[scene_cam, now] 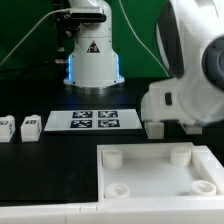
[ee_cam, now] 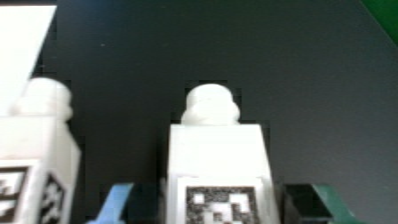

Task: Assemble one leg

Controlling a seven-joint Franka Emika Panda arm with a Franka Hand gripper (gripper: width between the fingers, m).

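Observation:
In the wrist view a white leg (ee_cam: 217, 150) stands between my open gripper (ee_cam: 222, 205). It has a rounded peg on its end and a black-and-white tag on its face. The bluish finger (ee_cam: 121, 200) and the green finger (ee_cam: 329, 200) stand on either side of it, each with a gap. A second leg (ee_cam: 36, 140) stands close beside it. In the exterior view two more legs (scene_cam: 5, 127) (scene_cam: 30, 125) stand at the exterior view's left. There the gripper is hidden behind the arm's white body (scene_cam: 185, 100).
The large white tray-like piece (scene_cam: 150, 185) with round corner sockets lies at the front. The marker board (scene_cam: 82, 121) lies in the middle in front of the robot base (scene_cam: 92, 55). The table is black.

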